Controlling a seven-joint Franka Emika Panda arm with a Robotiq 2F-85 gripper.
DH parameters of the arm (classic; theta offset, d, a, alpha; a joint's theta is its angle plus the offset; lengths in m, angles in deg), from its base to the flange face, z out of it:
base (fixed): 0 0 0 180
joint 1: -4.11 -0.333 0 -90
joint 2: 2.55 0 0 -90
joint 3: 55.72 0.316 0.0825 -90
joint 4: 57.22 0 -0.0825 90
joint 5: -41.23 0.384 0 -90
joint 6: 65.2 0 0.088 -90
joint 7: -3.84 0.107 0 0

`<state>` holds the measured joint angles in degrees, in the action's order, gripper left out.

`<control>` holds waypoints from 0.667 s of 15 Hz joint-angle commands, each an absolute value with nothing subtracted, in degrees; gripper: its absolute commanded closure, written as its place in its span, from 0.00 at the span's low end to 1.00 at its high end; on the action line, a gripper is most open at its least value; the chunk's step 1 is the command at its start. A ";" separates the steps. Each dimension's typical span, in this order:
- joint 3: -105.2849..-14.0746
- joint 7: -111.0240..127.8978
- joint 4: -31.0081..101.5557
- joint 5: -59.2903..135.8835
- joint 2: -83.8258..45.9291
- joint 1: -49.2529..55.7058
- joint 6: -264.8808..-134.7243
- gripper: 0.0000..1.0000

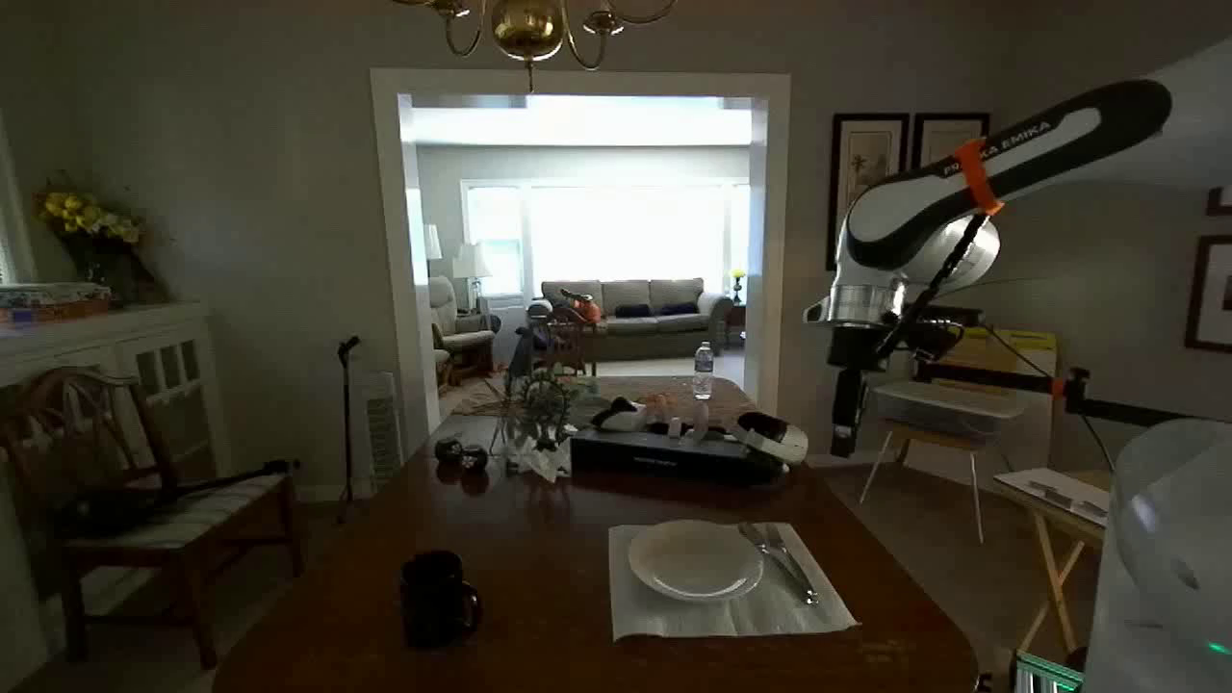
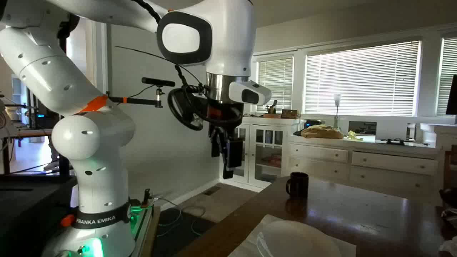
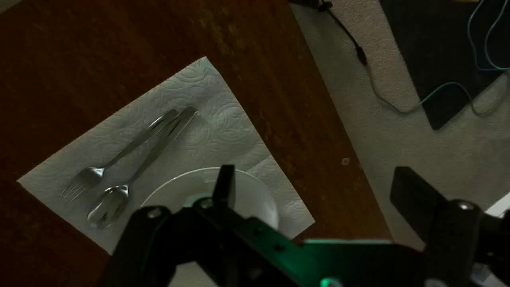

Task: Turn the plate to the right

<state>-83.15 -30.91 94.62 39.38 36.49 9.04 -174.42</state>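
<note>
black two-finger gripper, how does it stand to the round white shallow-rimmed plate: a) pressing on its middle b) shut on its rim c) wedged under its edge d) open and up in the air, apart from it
d: in the wrist view the black two-finger gripper stands wide open, and in both exterior views it hangs in the air with a gap between it and the round white shallow-rimmed plate.

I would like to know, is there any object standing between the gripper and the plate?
Nothing visible does. The open gripper hangs in the air, higher than the plate; the fork and spoon lie beside the plate on the placemat, not over it.
</note>
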 commanded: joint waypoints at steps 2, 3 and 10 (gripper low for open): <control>-81.66 -31.86 94.58 40.45 35.95 10.66 -174.39 0.00; -81.66 -31.86 94.58 40.45 35.95 10.66 -174.39 0.00; -82.14 -30.24 94.35 39.94 32.64 12.24 -183.65 0.13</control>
<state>-82.59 -30.73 94.61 39.61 36.01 10.03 -177.00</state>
